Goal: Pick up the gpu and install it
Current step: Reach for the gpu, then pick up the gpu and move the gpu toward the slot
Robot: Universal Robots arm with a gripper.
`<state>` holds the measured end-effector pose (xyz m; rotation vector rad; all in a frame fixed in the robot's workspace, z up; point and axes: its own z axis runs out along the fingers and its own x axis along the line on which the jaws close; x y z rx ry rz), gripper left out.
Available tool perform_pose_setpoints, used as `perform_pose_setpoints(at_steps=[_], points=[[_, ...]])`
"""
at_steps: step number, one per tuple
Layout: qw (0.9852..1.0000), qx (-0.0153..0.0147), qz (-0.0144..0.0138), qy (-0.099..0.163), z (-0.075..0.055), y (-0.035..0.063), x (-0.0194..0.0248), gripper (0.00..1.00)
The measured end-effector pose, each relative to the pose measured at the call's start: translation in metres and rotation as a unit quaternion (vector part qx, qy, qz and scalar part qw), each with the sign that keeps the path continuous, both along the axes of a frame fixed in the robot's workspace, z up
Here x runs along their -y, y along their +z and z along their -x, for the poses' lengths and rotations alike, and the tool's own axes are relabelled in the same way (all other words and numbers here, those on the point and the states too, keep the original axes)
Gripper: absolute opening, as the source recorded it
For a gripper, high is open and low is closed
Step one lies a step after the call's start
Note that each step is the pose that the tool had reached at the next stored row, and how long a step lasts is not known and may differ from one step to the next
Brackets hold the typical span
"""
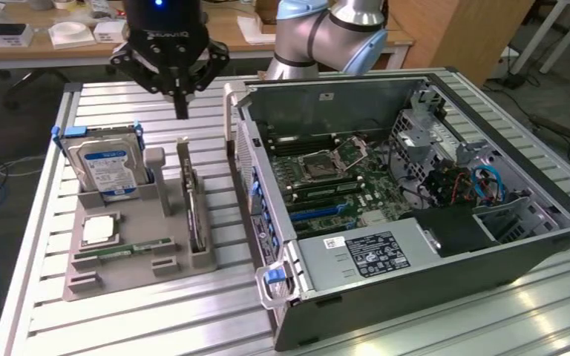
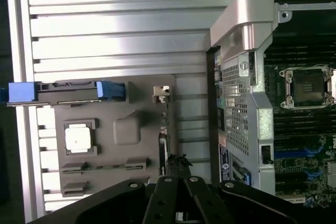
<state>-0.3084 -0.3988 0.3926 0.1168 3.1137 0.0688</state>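
Grey fixture tray (image 1: 116, 278) sits on the slatted aluminium table (image 1: 136, 326). The gpu (image 1: 195, 208) stands on its long edge in a slot of the tray, on the side next to the open computer case (image 1: 522, 256). Hard drive (image 1: 110, 169) stands upright toward the exterior view's left; CPU chip (image 1: 100, 231) lies flat and memory stick (image 1: 122, 251) stands on its long edge. Gripper (image 1: 180, 110) hangs above one end of the gpu, apart from it, with its fingers together and holding nothing. Motherboard (image 1: 349, 185) is exposed inside the case.
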Motion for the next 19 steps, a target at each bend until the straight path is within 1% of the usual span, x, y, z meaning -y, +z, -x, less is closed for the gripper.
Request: perform_pose_setpoints(at_steps=[5,19], points=[[1.0000,0.0000,0.0000,0.000,0.022,-0.0001,0.0000,0.10],[1.0000,0.0000,0.0000,0.000,0.022,-0.0001,0.0000,0.10]])
